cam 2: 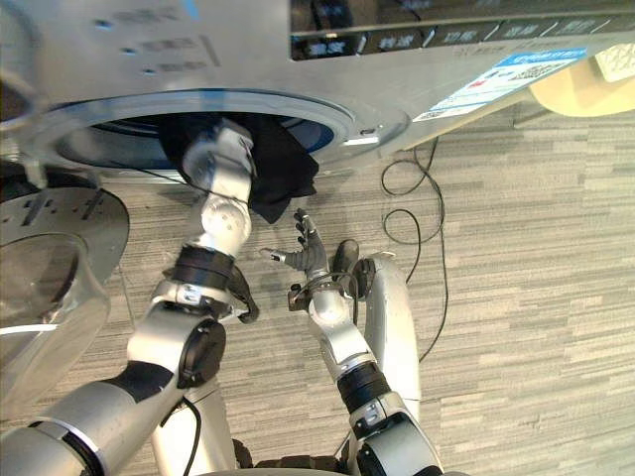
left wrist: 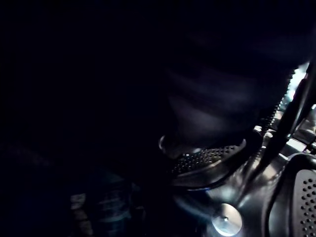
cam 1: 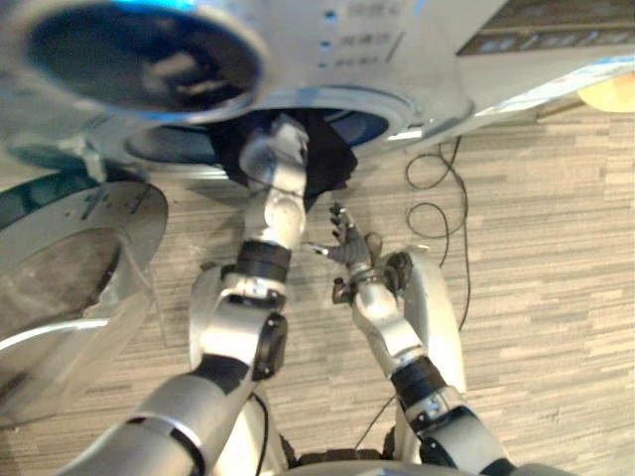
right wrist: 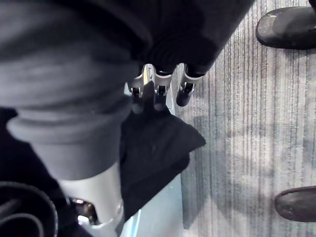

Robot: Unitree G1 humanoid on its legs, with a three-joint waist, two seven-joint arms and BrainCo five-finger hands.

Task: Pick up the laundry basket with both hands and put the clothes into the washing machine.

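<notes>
Washing machines: one silver front-loading washing machine. Its one round door is swung open on the robot's left.
Clothes: one dark bundle of black cloth. I cannot tell whether it is one garment or several.
Where the cloth is: at the mouth of the drum, partly inside and partly draped over the lower rim of the opening, beside the left arm.
Which way the cloth runs: its long axis goes from the drum outward and down, and a loose corner hangs toward the floor without reaching it.
Writing: one blue and white sticker sits on the machine's front, and a dark control strip runs above it. The print on both is too small to read.
Left hand: it is reaching into the opening over the cloth. Its fingers are hidden, so I cannot tell their state. The wrist view there is dark, with the drum's perforated metal close by.
Right hand: the right hand is raised in front of the machine, just below the hanging cloth. Its fingers are straight and spread apart, holding nothing, with their tips near the cloth's edge.
</notes>
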